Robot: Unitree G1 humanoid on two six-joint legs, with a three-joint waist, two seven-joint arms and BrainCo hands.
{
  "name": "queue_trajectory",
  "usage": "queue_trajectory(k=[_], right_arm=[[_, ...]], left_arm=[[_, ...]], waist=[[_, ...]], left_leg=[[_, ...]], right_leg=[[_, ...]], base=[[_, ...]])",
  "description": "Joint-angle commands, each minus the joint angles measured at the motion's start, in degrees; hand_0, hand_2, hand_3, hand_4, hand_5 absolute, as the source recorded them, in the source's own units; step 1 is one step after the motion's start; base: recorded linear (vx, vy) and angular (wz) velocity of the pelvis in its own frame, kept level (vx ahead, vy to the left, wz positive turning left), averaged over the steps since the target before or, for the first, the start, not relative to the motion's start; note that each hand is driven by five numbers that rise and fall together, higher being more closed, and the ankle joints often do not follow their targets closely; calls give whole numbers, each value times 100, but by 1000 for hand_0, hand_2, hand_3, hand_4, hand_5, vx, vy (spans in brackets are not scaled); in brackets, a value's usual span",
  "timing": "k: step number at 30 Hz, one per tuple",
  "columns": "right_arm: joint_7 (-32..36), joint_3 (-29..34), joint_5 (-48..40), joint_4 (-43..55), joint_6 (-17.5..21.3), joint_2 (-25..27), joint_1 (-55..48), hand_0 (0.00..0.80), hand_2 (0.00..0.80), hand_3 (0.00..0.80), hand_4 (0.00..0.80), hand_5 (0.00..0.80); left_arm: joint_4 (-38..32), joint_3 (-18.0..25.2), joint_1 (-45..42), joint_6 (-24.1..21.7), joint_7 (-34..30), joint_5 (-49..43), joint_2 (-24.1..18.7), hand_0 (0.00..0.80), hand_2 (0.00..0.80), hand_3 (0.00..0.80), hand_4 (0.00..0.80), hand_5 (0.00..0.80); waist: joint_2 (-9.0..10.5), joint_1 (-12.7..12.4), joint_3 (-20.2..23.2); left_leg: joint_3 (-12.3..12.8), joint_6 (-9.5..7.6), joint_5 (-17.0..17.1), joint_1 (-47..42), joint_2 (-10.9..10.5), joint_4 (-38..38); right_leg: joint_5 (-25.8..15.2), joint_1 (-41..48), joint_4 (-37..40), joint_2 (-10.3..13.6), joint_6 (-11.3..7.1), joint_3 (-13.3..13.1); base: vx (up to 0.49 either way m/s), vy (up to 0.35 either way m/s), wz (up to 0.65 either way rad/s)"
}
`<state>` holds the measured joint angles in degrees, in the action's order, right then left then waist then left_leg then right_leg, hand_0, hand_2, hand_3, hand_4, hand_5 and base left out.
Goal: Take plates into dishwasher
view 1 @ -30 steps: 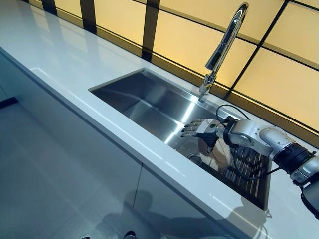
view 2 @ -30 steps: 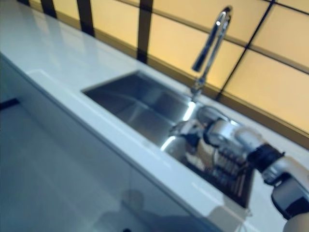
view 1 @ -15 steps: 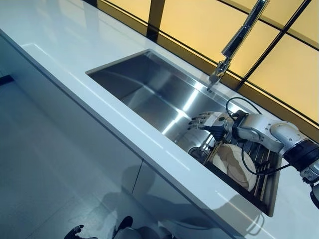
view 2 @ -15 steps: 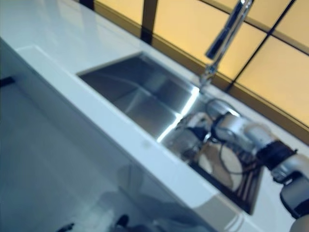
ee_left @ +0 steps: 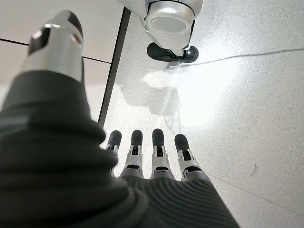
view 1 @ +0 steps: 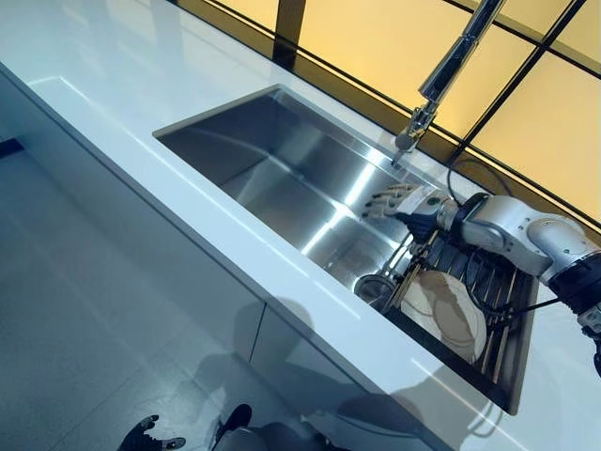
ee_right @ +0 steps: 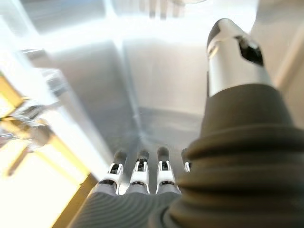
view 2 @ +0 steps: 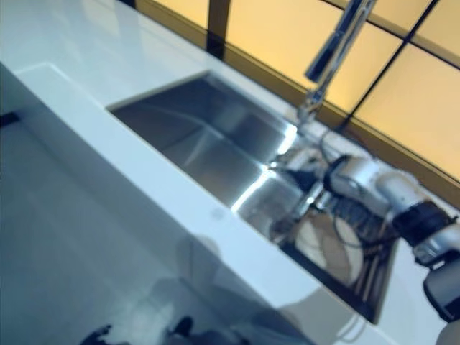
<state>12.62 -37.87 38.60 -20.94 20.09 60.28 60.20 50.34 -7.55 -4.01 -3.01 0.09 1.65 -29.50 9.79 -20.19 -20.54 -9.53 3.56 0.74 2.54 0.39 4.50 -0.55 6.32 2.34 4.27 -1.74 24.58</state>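
- The right hand [view 1: 402,200] is seen above the steel sink [view 1: 272,164], just below the base of the faucet [view 1: 449,70]; its fingers are stretched out straight and nothing is held in them.
- In the right wrist view the same fingers [ee_right: 137,171] are shown extended toward the sink's inner wall, with the thumb apart and no object between them.
- One plate [view 1: 444,312], white with a brownish shadow on it, is seen lying in the dark wire rack [view 1: 498,319] at the sink's right end, below the right forearm and apart from the hand.
- Part of the plate's upper edge is hidden by the arm; whether more plates are in the rack cannot be made out.
- One drain strainer [view 1: 376,287] is seen on the sink floor, beside the rack.
- The left hand [ee_left: 152,156] is shown in its own wrist view and at the bottom of both eye views, fingers straight and empty, over a speckled floor [ee_left: 247,95].
- No dishwasher can be made out.
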Motion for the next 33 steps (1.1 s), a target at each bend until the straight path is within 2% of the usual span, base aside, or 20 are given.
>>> queue_trajectory(k=[1,3,10,12,13,18,26,33], right_arm=[[-365,318,-458,-29,-552,629,-173,0,0,0,0,0],[-390,570,-438,-47,-534,711,-417,0,0,0,0,0],[-142,1596,-993,-67,-1015,907,-1542,0,0,0,0,0],[32,1834,-1253,-128,-1158,850,-1806,0,0,0,0,0],[200,1976,-1619,-160,-1374,820,-1929,0,0,0,0,0],[612,2312,-2428,-373,-1581,524,-2326,0,0,0,0,0],[998,2412,-3276,-658,-1548,163,-2587,0,0,0,0,0],[919,2327,-3460,-802,-1676,-191,-2643,0,0,0,0,0]], left_arm=[[52,-74,-191,-61,155,244,186,0,0,0,0,0],[98,-22,-224,-49,163,228,251,0,0,0,0,0],[229,78,-345,-47,201,286,423,0,0,0,0,0],[275,92,-345,-70,209,304,456,0,0,0,0,0],[292,106,-336,-75,213,315,468,0,0,0,0,0],[382,104,-280,-116,225,338,517,0,0,0,0,0],[353,47,-204,-90,197,345,488,0,0,0,0,0],[347,-36,-118,-138,191,363,507,0,0,0,0,0]], waist=[[-218,252,540],[-242,322,589],[-346,585,774],[-372,641,799],[-388,671,801],[-451,753,787],[-519,777,684],[-565,776,626]], left_leg=[[297,72,357,79,251,-316],[337,63,351,31,238,-356],[517,13,308,-167,180,-448],[571,3,294,-220,172,-477],[603,-6,283,-263,167,-491],[687,-31,239,-343,151,-488],[743,-61,198,-388,135,-452],[752,-70,197,-357,126,-426]], right_leg=[[141,26,-601,91,-247,-164],[140,29,-601,117,-264,-191],[124,82,-579,211,-319,-342],[117,92,-570,235,-336,-380],[110,104,-569,250,-345,-406],[100,123,-594,307,-367,-458],[76,119,-633,352,-386,-492],[55,90,-637,371,-394,-494]], base=[[-6,111,1],[13,101,-1],[29,99,-6],[22,70,-10],[21,62,-7],[14,33,-10],[5,2,-1],[0,0,0]])
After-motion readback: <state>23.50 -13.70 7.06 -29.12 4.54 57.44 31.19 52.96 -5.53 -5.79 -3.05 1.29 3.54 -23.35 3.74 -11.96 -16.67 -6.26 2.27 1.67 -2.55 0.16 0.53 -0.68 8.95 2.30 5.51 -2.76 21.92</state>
